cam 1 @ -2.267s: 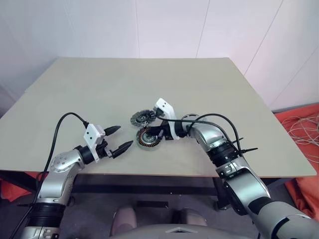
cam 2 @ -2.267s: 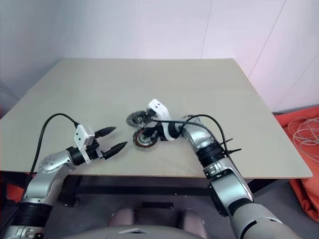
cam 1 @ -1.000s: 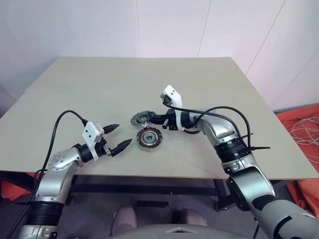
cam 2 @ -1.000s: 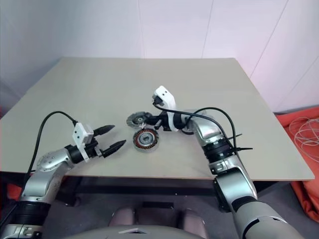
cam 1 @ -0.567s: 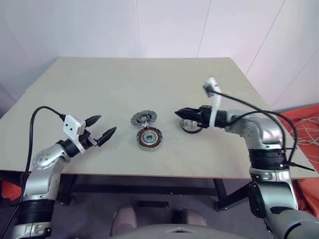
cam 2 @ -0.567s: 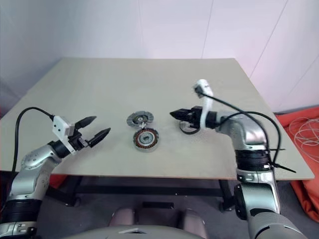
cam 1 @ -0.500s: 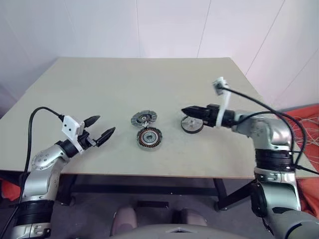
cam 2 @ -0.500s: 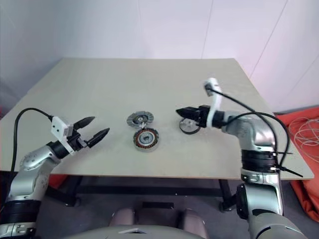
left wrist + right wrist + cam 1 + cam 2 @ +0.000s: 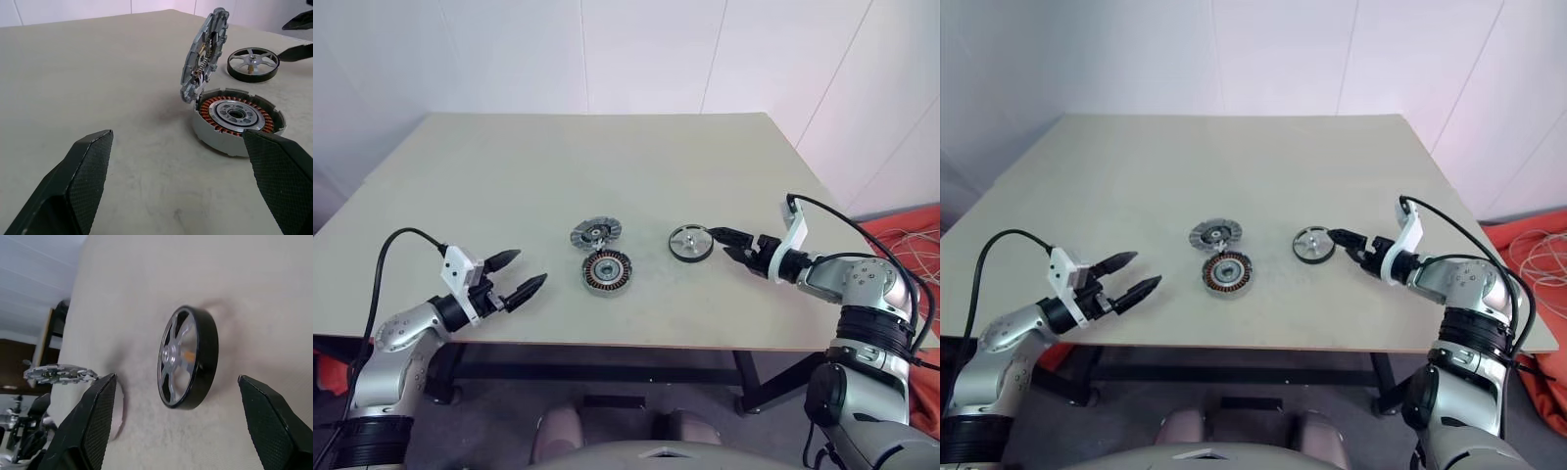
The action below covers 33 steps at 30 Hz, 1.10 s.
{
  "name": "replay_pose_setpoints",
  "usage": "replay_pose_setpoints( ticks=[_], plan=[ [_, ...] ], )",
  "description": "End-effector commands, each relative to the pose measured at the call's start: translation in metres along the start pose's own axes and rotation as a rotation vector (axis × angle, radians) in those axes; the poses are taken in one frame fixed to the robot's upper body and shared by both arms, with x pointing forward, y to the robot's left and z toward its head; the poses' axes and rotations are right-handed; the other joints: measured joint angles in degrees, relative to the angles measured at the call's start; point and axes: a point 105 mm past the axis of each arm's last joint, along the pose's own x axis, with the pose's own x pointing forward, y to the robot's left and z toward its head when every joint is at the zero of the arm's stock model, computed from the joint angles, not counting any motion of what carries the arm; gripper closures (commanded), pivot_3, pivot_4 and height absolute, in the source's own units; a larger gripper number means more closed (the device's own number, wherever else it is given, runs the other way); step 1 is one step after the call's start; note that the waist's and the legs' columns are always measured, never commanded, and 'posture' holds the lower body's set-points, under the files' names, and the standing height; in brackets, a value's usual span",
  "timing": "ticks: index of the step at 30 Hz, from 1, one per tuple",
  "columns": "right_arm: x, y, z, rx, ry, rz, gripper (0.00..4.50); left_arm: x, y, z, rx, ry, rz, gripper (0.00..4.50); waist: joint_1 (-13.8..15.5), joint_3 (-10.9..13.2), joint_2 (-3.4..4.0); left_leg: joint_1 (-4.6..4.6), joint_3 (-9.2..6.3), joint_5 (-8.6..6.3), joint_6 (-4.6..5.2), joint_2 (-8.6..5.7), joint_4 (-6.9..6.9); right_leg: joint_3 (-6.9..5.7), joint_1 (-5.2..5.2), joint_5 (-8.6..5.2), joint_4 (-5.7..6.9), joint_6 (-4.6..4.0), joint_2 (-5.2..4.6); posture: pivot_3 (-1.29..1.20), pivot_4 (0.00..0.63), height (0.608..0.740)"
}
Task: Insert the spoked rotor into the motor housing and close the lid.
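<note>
Motor housing flat on table, near front-centre. Lid just behind housing, standing tilted at its far rim, apparently touching it. Spoked rotor flat on table, right of housing, apart from it. Right gripper just right of rotor, not touching. Left gripper well left of housing, near front edge.

Arms: silver-grey segments with black joint bands. Left gripper and right gripper — black tapered fingers, textured pads. White wrist blocks — black cables looping back.
</note>
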Motion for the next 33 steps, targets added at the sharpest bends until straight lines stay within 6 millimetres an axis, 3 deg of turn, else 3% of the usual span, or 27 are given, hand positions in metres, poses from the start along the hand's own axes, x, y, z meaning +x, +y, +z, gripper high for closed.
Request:
replay_pose_setpoints(
  ticks=[1,6,10,18,24,26,30,33],
  plan=[
    [0.004,0.008,-0.003,0.015,0.006,0.043,0.03,0.006,-0.005,0.014,0.056,-0.045,-0.026,0.0,0.0,-0.01,0.01,0.02,0.0,0.0,0.0,0.0,0.0,0.0,0.02,0.0,0.0,0.0,0.0,0.0,0.0,0.74],
    [0.014,0.013,-0.011,0.008,0.029,0.058,0.03,0.01,-0.007,0.014,0.071,-0.053,-0.027,0.0,-0.01,-0.01,0.02,0.01,0.0,0.0,0.0,0.01,0.0,0.0,0.0,-0.01,-0.01,0.01,0.0,0.0,0.0,0.74],
    [0.021,0.012,-0.015,0.007,0.038,0.052,1.24,0.014,-0.009,0.014,0.076,-0.06,-0.036,0.0,0.02,-0.02,0.03,-0.01,0.0,0.0,0.0,0.0,-0.01,0.0,0.0,-0.01,-0.03,0.01,0.0,0.0,0.0,0.74],
    [0.019,0.012,-0.006,0.037,-0.02,0.057,4.14,0.017,-0.01,0.014,0.079,-0.067,-0.033,0.0,0.02,-0.02,0.04,0.0,0.0,0.0,0.0,0.0,-0.03,0.0,0.01,-0.01,-0.02,0.01,0.0,0.0,0.0,0.74],
    [0.01,0.024,0.0,0.056,-0.037,0.12,4.21,0.02,-0.011,0.013,0.078,-0.068,-0.039,0.0,0.07,-0.02,0.04,-0.01,0.0,0.0,0.0,0.0,-0.03,0.0,-0.01,-0.01,-0.04,0.01,0.0,0.0,0.0,0.74],
    [0.007,0.034,-0.008,0.094,0.0,0.188,4.21,0.021,-0.012,0.012,0.077,-0.068,-0.043,0.0,0.1,-0.02,0.04,-0.01,0.0,0.0,0.0,0.0,-0.04,0.0,-0.01,-0.01,-0.03,0.01,0.0,0.0,0.0,0.74],
    [-0.002,0.051,-0.057,0.095,0.187,0.31,4.21,0.022,-0.012,0.012,0.075,-0.067,-0.048,0.0,0.39,-0.04,0.04,0.0,-0.02,0.0,0.0,0.01,-0.15,-0.02,0.01,-0.02,-0.08,0.03,0.0,0.0,0.0,0.74],
    [-0.005,0.066,-0.076,0.078,0.256,0.391,4.21,0.022,-0.012,0.012,0.075,-0.064,-0.049,0.0,0.71,-0.04,0.1,-0.05,0.0,-0.02,0.03,-0.01,-0.18,-0.02,-0.03,-0.05,-0.16,0.08,0.0,0.0,0.0,0.74]
  ],
)
